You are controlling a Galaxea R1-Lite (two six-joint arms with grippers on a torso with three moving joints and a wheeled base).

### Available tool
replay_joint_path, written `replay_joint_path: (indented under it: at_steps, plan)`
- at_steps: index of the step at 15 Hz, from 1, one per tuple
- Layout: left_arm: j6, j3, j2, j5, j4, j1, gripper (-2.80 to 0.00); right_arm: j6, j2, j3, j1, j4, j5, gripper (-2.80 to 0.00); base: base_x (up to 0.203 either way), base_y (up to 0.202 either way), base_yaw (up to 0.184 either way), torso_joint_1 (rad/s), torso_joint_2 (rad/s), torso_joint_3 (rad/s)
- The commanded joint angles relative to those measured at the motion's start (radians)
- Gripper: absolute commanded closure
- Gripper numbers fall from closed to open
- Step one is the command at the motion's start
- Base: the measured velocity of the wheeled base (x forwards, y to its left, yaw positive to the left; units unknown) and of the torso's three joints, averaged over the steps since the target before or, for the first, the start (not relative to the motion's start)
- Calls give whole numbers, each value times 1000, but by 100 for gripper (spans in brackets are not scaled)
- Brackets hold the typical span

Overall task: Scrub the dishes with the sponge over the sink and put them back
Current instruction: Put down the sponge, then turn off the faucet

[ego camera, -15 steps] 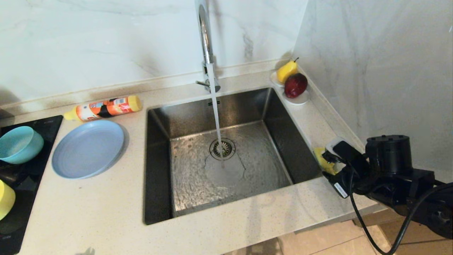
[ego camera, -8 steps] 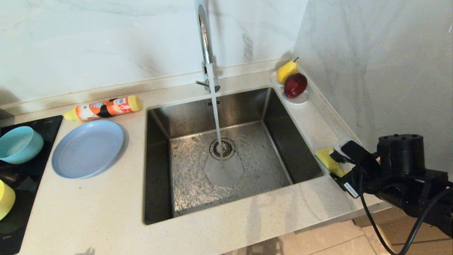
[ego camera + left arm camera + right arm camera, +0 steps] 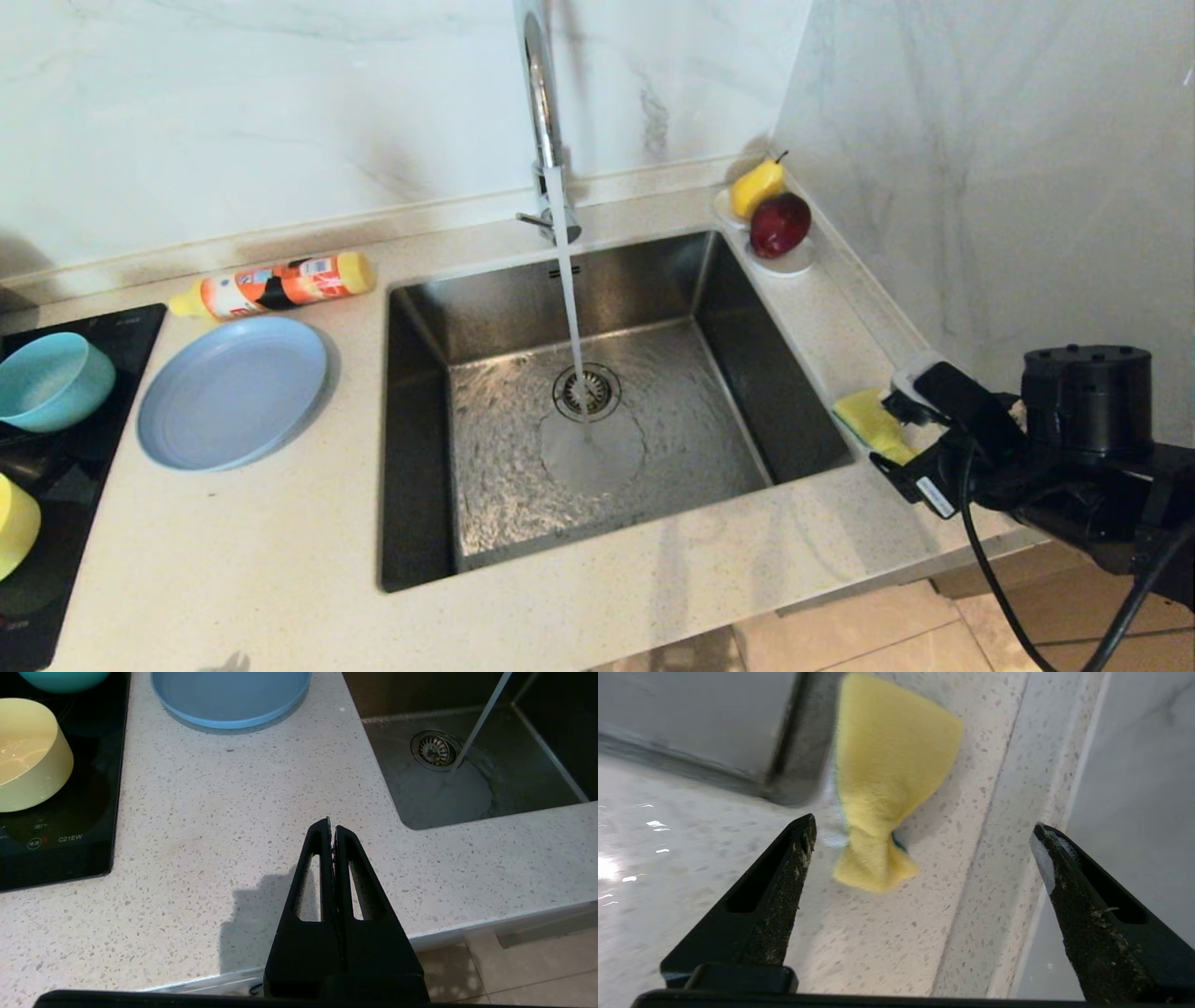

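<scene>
Two arms: right gripper (image 3: 922, 830) w/ jaws spread wide, empty, low over tabletop (image 3: 280, 541) at the sink's (image 3: 420, 523) right rim, sponge (image 3: 887, 779) lying yellow face up just ahead of the tips, not touched. Left gripper (image 3: 331, 828) parked over the tabletop's front edge, jaws pressed together. Plate (image 3: 231, 392) left of sink; teal bowl (image 3: 51, 381) & yellow-green bowl (image 3: 14, 525) on black cooktop (image 3: 112, 359). Water runs from faucet (image 3: 541, 93).

The yellow sponge (image 3: 873, 423) lies flat on the counter by the sink's (image 3: 597, 411) right rim. Water runs into the steel sink. The grey-blue plate (image 3: 233, 390) sits left of it; teal bowl (image 3: 51, 381) and yellow-green bowl (image 3: 14, 525) stand upright farther left.
</scene>
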Motion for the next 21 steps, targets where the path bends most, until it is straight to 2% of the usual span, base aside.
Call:
replay_joint_path:
  at_steps: [1,2,3,7,10,12,17,19,21]
  plan:
    - [0,23,2,0,0,0,0,21,-39,-3,11,0,0,-280,0,0,0,0,0,0]
    - [0,23,2,0,0,-1,0,27,-43,-3,11,-1,0,-280,0,0,0,0,0,0]
    - [0,23,2,0,0,-1,0,33,-53,1,10,-1,0,0,0,0,0,0,0,0]
    - [0,23,2,0,0,-1,0,116,-153,-9,19,54,30,0,0,0,0,0,0,0]
    - [0,23,2,0,0,-1,0,208,-290,-22,22,154,112,0,0,0,0,0,0,0]
    - [0,23,2,0,0,-1,0,229,-355,-10,26,179,163,0,0,0,0,0,0,0]
    - [0,23,2,0,0,0,0,312,-719,144,116,231,280,0,0,0,0,0,0,0]
    - [0,23,2,0,0,0,0,328,-822,189,86,292,341,0,0,0,0,0,0,0]
    - [0,23,2,0,0,-1,0,347,-916,214,-1,381,403,0,0,0,0,0,0,0]
